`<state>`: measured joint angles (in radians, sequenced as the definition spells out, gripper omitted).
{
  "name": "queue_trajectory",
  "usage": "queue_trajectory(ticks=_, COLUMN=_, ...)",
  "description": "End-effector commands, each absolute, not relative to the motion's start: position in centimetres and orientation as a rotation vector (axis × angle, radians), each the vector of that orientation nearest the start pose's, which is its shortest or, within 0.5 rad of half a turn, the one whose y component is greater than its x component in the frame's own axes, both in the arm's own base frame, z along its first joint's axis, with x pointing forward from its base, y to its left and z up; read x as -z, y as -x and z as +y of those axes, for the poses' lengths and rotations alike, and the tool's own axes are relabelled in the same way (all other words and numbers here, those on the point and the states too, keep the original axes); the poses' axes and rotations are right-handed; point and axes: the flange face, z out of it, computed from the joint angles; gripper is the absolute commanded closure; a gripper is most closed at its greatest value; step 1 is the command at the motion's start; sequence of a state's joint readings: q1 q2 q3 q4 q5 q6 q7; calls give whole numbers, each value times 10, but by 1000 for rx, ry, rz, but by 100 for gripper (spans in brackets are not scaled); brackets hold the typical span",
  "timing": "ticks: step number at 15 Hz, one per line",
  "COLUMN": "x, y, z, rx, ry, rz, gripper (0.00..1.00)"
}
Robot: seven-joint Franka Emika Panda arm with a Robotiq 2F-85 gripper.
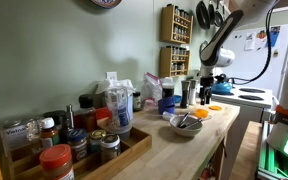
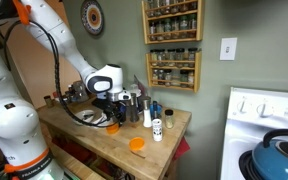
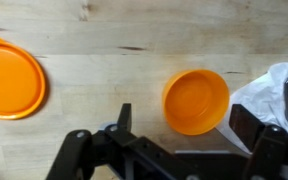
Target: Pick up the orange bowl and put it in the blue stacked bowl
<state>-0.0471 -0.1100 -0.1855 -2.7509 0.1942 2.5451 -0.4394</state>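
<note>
The orange bowl (image 3: 196, 100) stands upright on the wooden table, empty; it also shows in both exterior views (image 1: 197, 114) (image 2: 112, 126). My gripper (image 3: 184, 125) is open and empty, hovering above the bowl, with its two black fingers on either side of the bowl's near half. It shows in both exterior views (image 1: 210, 88) (image 2: 112, 103). The blue stacked bowl (image 1: 168, 102) sits further back on the table, beside the grey bowl (image 1: 184, 123). It is out of the wrist view.
A flat orange lid (image 3: 9, 78) lies left of the bowl, near the table edge (image 2: 137, 144). A white plastic bag (image 3: 279, 90) lies close on the bowl's right. Jars, bottles and a wooden tray (image 1: 84, 150) crowd the table. A stove (image 2: 269, 120) stands beside it.
</note>
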Motion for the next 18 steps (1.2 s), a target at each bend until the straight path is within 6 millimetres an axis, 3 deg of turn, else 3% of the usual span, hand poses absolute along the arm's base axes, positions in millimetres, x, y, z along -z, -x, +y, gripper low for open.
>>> queue_trajectory(ticks=1, x=-231, y=-371, z=-84, rx=-83, ry=2967, rz=-60, gripper=27)
queue_trajectory(ticks=3, x=-227, y=-370, z=-84, rx=-81, ry=2959, rz=-44, gripper=31)
queue_trajectory(ticks=12, x=-212, y=-369, z=-83, rx=-92, ry=2936, rz=-19, gripper=99)
queue_trajectory(ticks=18, x=-213, y=-370, z=-83, rx=-77, ry=2937, rz=-16, gripper=100)
